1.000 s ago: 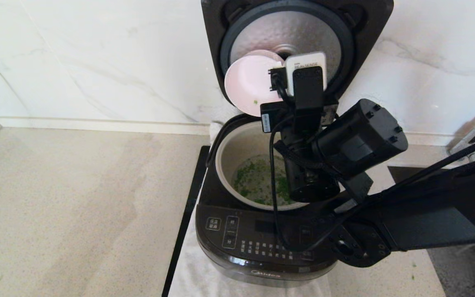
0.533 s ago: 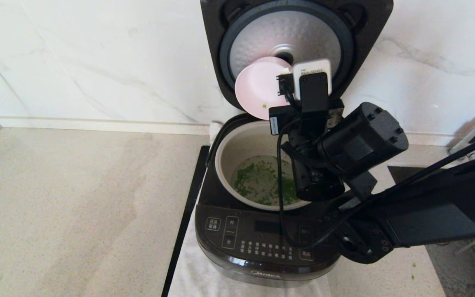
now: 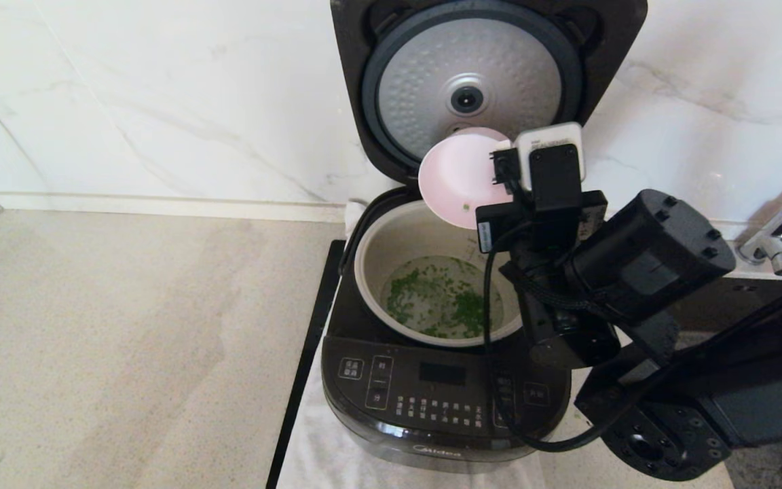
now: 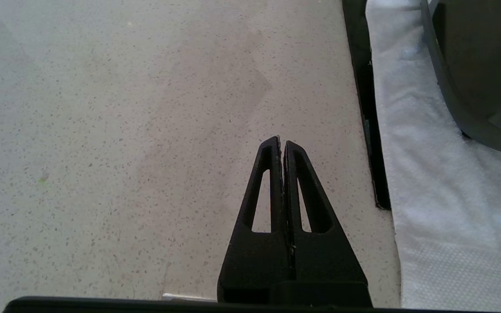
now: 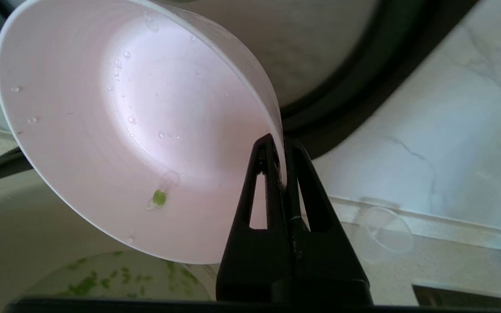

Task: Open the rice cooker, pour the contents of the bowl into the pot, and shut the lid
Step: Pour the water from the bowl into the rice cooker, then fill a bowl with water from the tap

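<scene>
1. You have one rice cooker on a white cloth, its one lid standing fully open against the marble wall, silver dimpled underside facing you.
2. Inside sits one off-white pot; the chopped green bits lie scattered across its bottom, too many to count.
3. Your right gripper is pinched tight on the rim of the one pink bowl, one finger inside the wall and one outside.
4. That bowl hangs tipped steeply on edge, above the pot's back right rim and in front of the lid's lower edge, its hollow turned toward the robot's left.
5. In the right wrist view you can count one green bit stuck in the bowl among water droplets; it is otherwise emptied.
6. One clear plastic cup stands on the counter by the wall, to the cooker's right.
7. Your left gripper has its two fingers pressed together on nothing, hovering over the speckled counter left of the cloth.
</scene>
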{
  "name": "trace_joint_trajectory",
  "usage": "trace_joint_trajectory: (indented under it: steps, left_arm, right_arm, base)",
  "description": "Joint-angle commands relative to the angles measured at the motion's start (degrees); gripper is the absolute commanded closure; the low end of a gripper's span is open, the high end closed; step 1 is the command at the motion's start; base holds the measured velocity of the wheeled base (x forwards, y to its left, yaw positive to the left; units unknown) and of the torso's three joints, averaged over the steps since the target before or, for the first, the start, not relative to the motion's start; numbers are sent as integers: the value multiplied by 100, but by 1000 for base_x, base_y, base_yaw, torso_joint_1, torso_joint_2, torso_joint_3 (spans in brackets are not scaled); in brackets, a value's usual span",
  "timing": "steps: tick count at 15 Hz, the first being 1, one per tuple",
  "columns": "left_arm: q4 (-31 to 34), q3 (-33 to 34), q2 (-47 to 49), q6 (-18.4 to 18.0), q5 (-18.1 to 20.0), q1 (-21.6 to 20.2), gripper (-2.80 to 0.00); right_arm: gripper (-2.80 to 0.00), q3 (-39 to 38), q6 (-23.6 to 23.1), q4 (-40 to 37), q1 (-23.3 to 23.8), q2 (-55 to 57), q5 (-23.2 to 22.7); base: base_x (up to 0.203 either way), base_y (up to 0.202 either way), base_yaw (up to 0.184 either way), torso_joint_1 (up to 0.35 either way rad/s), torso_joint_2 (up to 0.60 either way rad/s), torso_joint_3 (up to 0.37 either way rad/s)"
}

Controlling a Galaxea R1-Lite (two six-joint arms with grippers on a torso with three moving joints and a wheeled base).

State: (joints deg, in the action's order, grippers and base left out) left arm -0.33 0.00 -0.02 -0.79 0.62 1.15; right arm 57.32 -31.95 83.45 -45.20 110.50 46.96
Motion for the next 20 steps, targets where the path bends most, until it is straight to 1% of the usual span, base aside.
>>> trace_joint_trajectory:
  steps: [1,3,7,9,10,11,13,15,16,18,20]
  left_arm:
    - [-2,9,-6,0,-1,0,0]
    - [-2,9,-6,0,-1,0,0]
    - [-2,9,-6,0,-1,0,0]
    - [-2,9,-6,0,-1,0,0]
    - [-2,9,-6,0,-1,0,0]
    - [-2,9,-6,0,-1,0,0]
    - [-2,9,-6,0,-1,0,0]
    - [-2,9,-6,0,-1,0,0]
    - [-2,9,-6,0,-1,0,0]
    - [-2,9,-6,0,-1,0,0]
    - [-2,9,-6,0,-1,0,0]
  right_arm:
    - [0,-149,187,-481,-20,-730,81]
    - [0,-145,670,-1642,-22,-1325,138]
    - [0,-56,1974,-4765,48,-2733,73]
    - [0,2,2569,-6212,230,-3394,-120]
    - [0,19,2827,-6845,378,-3683,-262]
    - [0,30,3131,-7510,623,-3949,-458]
    - [0,51,3692,-8528,1419,-4331,-1013]
    - [0,61,4058,-9187,2595,-4540,-1827]
    - [0,50,4160,-9411,3296,-4600,-2315]
    - [0,23,4274,-9789,4982,-4604,-3508]
    - [0,37,4314,-10066,6591,-4357,-4668]
  base:
    - [0,0,0,0,0,0]
    - [0,0,0,0,0,0]
    - [0,0,0,0,0,0]
    - [0,0,0,0,0,0]
    - [0,0,0,0,0,0]
    - [0,0,0,0,0,0]
    - [0,0,0,0,0,0]
    - [0,0,0,0,0,0]
    - [0,0,0,0,0,0]
    - [0,0,0,0,0,0]
    - [0,0,0,0,0,0]
